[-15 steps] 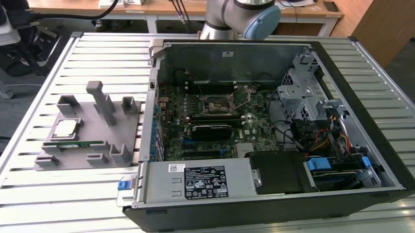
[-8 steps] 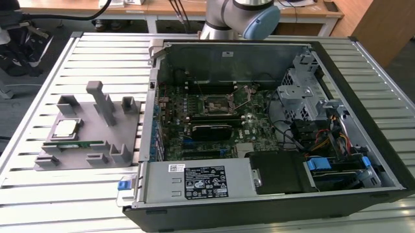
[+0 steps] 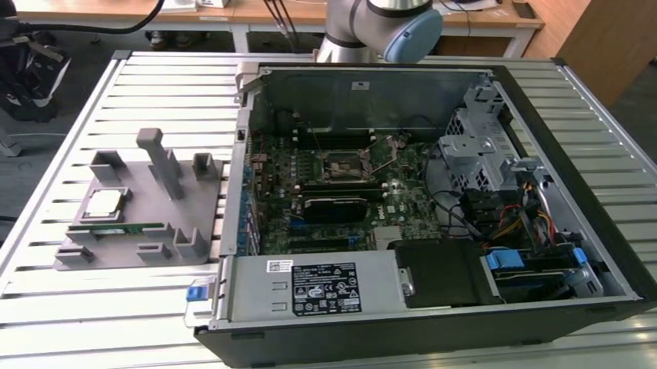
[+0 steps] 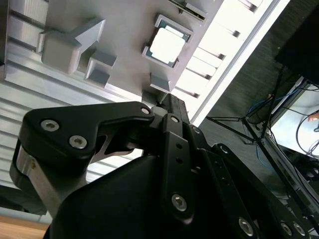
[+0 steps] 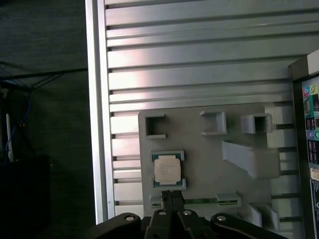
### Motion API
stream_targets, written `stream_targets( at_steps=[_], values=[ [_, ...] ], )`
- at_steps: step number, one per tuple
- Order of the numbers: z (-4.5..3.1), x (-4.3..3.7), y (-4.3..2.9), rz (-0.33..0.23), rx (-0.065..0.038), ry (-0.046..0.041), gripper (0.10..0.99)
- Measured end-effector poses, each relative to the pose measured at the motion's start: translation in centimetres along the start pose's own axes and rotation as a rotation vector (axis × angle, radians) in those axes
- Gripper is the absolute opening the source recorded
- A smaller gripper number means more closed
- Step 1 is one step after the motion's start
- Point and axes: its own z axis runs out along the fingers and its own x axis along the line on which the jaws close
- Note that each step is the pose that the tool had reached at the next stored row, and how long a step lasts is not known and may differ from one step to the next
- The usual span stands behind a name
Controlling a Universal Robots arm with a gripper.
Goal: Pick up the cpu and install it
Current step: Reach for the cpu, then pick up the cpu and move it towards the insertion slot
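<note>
Silver-topped and square, the chip (image 3: pixel 106 202) lies flat in its own pocket of the grey holder (image 3: pixel 123 247). The holder sits on the slatted worktop (image 3: pixel 154 84) at the exterior view's left. That puts the chip well apart from the open computer case (image 3: pixel 359 92) on the exterior view's right. A green memory stick (image 3: pixel 118 228) lies in a slot just beside the chip, on its near side.

In both wrist views your tool (image 5: pixel 169 193) hangs high and off to the side, well away from the chip (image 5: pixel 167 169). Its fingers are clenched together with nothing between them.

I judge you are in the approach to the pick-up. Nothing is grasped, and the socket (image 3: pixel 344 163) in the middle of the board inside the case has no chip in it that I can see.

The grasp has not yet been made, and as I read it, it calls for several things:
- Spread the fingers wider than the chip.
- Centre them over its metal top.
- Square them to its sides.
- Come down straight, so the pads meet the thin green edges.

The pocket's raised lips at two sides of the chip leave little room. You would do best to take it by the two free sides and keep clear of the memory stick.
</note>
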Motion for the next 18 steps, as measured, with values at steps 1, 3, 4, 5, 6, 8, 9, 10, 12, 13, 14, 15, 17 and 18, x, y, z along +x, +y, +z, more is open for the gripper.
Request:
stream_targets(
  at_steps=[1, 3, 4, 5, 6, 8, 9, 10, 12, 13, 14, 15, 17, 18],
  values=[
    [0.02, 0.15, -0.01, 0.0, 0.0, 0.0002, 0.106],
    [0.06, 0.39, -0.03, 0.0, 0.0, 0.0007, 0.106],
    [0.08, 0.5, -0.04, 0.0, 0.0, 0.0009, 0.106],
    [0.11, 0.61, -0.05, 0.0, 0.0, 0.0012, 0.106],
    [0.13, 0.72, -0.06, 0.0, 0.0, 0.0015, 0.106],
    [0.18, 0.93, -0.08, 0.0, 0.0, 0.0017, 0.106],
    [0.21, 1.02, -0.09, 0.0, 0.0, 0.0017, 0.106],
    [0.23, 1.1, -0.09, 0.0, 0.0, 0.0017, 0.106],
    [0.27, 1.22, -0.11, 0.0, 0.0, 0.0017, 0.106],
    [0.3, 1.27, -0.11, 0.0, 0.0, 0.0016, 0.106],
    [0.32, 1.32, -0.11, 0.0, 0.0, 0.0016, 0.106],
    [0.35, 1.35, -0.12, 0.0, 0.0, 0.0015, 0.106],
    [0.41, 1.41, -0.12, 0.0, 0.0, 0.0016, 0.106],
    [0.44, 1.46, -0.12, 0.0, 0.0, 0.0017, 0.106]
  ],
)
